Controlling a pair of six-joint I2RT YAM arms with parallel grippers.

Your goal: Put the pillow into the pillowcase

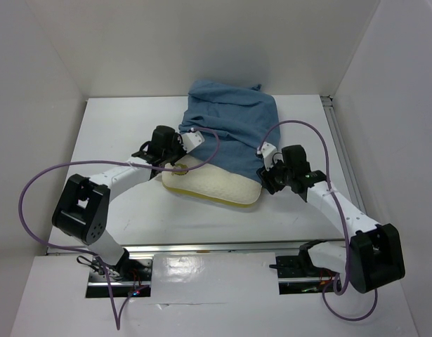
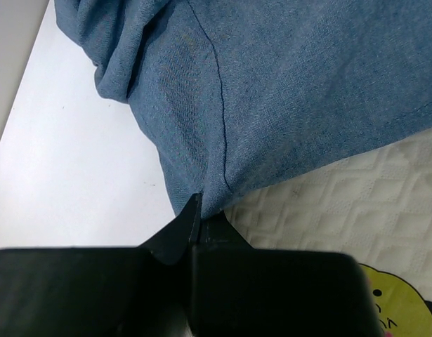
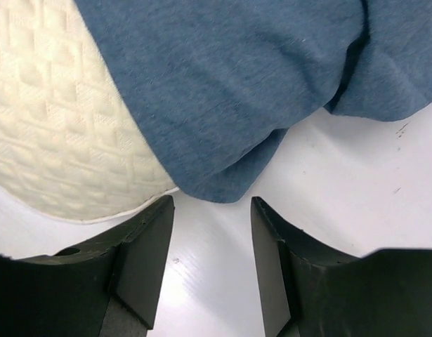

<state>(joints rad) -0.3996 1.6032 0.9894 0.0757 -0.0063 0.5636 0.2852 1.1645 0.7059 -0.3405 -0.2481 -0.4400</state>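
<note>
The dusty-blue pillowcase [image 1: 230,126] lies wrinkled over the far part of the cream quilted pillow [image 1: 216,186], whose yellow-edged near end sticks out toward me. My left gripper [image 1: 182,160] is shut on the pillowcase's left hem corner [image 2: 208,200], with the pillow [image 2: 342,203] and its yellow mark [image 2: 395,302] just to the right. My right gripper [image 1: 267,179] stands open at the pillowcase's right corner. In the right wrist view its fingers [image 3: 211,203] are apart over bare table, the blue corner [image 3: 223,186] lies just ahead of them, and the pillow [image 3: 54,140] is at the left.
The white table [image 1: 117,133] is boxed in by white walls on the left, far and right sides. A metal rail [image 1: 216,247] runs along the near edge by the arm bases. Purple cables [image 1: 33,182] loop from both arms.
</note>
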